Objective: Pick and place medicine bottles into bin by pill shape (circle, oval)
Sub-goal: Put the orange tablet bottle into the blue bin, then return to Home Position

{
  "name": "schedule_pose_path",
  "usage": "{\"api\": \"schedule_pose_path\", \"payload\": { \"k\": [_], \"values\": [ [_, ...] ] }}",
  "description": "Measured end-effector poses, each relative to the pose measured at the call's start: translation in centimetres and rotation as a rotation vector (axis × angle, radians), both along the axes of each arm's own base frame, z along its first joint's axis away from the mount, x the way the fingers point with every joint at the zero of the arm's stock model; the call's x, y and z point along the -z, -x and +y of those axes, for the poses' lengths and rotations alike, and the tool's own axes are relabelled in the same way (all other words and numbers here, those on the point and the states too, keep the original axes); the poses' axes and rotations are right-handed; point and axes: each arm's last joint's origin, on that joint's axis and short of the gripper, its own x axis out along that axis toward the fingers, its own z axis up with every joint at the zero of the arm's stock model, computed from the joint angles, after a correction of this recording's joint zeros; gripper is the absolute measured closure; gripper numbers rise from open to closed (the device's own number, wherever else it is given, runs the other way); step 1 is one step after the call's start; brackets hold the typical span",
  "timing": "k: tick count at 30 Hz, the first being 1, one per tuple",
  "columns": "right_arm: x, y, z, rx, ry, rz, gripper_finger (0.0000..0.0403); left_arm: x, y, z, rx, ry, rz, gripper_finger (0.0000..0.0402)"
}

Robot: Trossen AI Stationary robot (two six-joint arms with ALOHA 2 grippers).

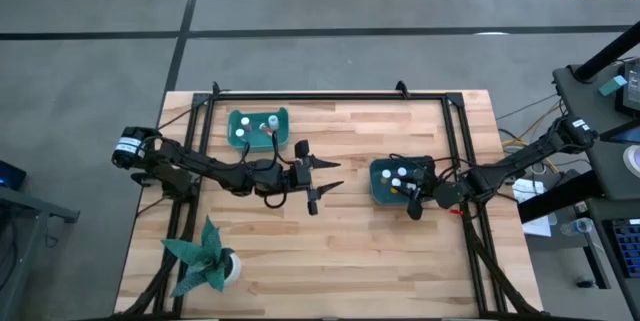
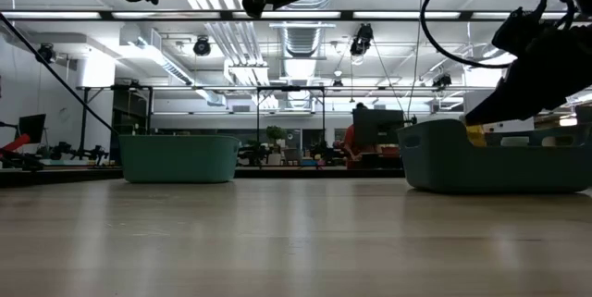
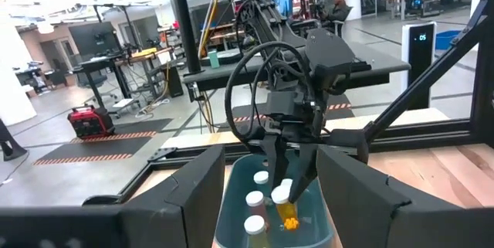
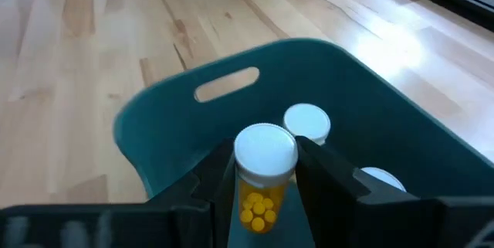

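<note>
Two teal bins stand on the wooden table: one at the far left [image 1: 245,121] with medicine bottles [image 1: 270,123] in it, one at the right [image 1: 384,183] holding several white-capped bottles [image 4: 306,120]. My right gripper [image 1: 413,203] is over the right bin's near side, shut on a bottle [image 4: 265,155] of round yellow pills. My left gripper [image 1: 322,183] hovers open above the table's middle, pointing level toward the right bin, with nothing between its fingers. My right gripper pinches the bottle by its white cap, one finger [image 4: 212,182] on each side. The fingers slant down from the table's right side. The bottle stands about upright, cap up, inside the bin's walls; whether its base touches the floor is hidden.
A teal paper plant in a white pot [image 1: 208,261] stands at the near left. A black frame [image 1: 330,96] runs along the table's far edge and sides. Bare wood lies between the two bins and along the near edge.
</note>
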Motion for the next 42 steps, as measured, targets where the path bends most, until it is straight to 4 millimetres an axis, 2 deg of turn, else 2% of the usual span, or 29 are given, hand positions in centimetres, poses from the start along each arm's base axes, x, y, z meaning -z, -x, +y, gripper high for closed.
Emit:
{"api": "schedule_pose_path", "payload": {
  "k": [17,31,36,42],
  "values": [
    [1.2,-0.3,0.0,0.024,0.062,0.085,0.0285,0.0,0.0,0.0,0.000,0.000,0.001,0.0212],
    [1.2,-0.3,0.0,0.045,0.065,0.076,0.0224,0.0,0.0,0.0,0.000,-0.001,0.001,0.0212],
    [-0.3,-0.9,0.2,0.035,0.073,0.061,0.0223,0.0,0.0,0.0,0.000,-0.001,0.002,0.0212],
    [-3.7,-2.3,0.8,-0.001,0.109,0.027,0.0223,0.0,0.0,-0.1,0.004,-0.001,0.003,0.0212]
  ]
}}
